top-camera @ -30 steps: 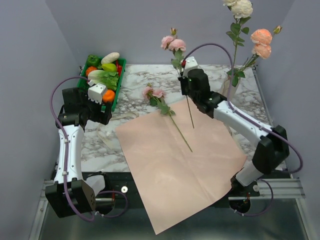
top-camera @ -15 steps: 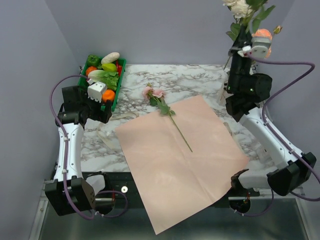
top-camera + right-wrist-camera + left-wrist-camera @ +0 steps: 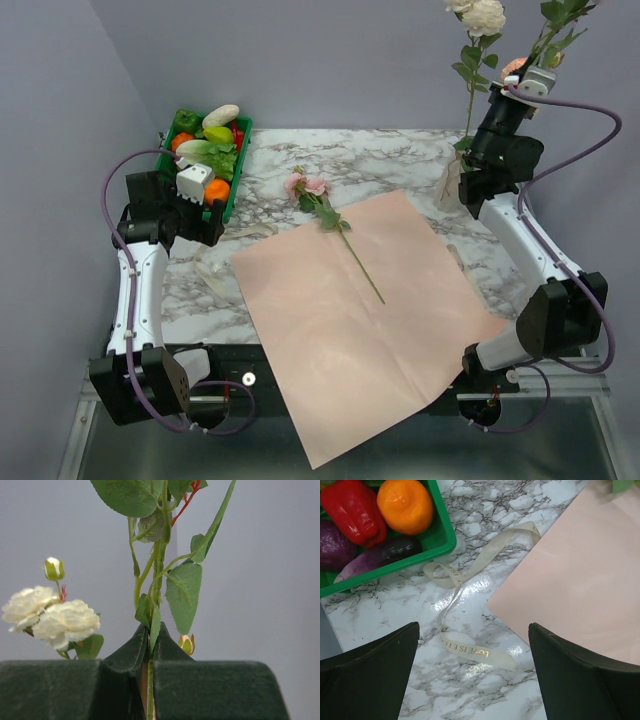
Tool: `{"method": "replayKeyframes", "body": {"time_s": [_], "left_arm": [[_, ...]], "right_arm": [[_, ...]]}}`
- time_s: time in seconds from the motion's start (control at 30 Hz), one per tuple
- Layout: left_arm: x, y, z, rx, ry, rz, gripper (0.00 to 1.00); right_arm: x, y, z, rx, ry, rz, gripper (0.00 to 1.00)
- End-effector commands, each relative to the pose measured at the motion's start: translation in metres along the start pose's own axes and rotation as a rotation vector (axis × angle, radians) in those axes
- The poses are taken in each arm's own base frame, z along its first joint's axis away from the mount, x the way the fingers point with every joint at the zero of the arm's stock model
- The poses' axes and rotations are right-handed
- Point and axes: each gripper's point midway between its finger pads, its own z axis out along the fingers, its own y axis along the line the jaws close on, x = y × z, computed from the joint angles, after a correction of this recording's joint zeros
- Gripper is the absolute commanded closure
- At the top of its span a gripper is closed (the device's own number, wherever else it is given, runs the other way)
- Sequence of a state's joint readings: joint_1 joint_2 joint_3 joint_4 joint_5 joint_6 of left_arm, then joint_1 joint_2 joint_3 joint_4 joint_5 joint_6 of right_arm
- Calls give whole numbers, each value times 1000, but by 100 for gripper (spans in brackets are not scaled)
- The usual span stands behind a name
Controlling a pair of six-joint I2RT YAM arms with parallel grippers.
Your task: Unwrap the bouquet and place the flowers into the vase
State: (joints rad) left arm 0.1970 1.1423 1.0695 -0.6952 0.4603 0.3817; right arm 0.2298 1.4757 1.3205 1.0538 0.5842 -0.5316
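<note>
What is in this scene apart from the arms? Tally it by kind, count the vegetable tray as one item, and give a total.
Vase: 1
Paper sheet: 1
Ribbon: 1
Vegetable tray: 1
Rose stems: 4 (pink rose lying flat, white rose, peach rose mostly hidden, held stem in the right end effector)
Total: 8

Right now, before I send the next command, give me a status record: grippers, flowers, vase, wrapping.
left gripper: open, above the loose cream ribbon
right gripper: shut on a leafy rose stem, raised by the vase
vase: back right, white roses standing in it
salmon-pink paper: spread flat, untied
pink rose: lying on the paper
</note>
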Motion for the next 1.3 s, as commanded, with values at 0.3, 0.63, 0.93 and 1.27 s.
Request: {"method": "replayKeyframes", "body": {"time_s": [0.3, 0.63, 0.93, 1.27], "left_arm": [[-6, 13, 8, -23, -14, 20, 1], [-4, 17, 10, -23, -4, 21, 1], [-1, 16, 11, -20, 2, 17, 1], [0, 16, 12, -17, 5, 15, 1]], "right_arm": [[66, 3, -12, -5, 64, -25, 99], [69, 13, -12, -32, 26, 0, 99], [57, 17, -5, -41, -9, 31, 99], [45, 21, 2, -57, -41, 48, 99]]}}
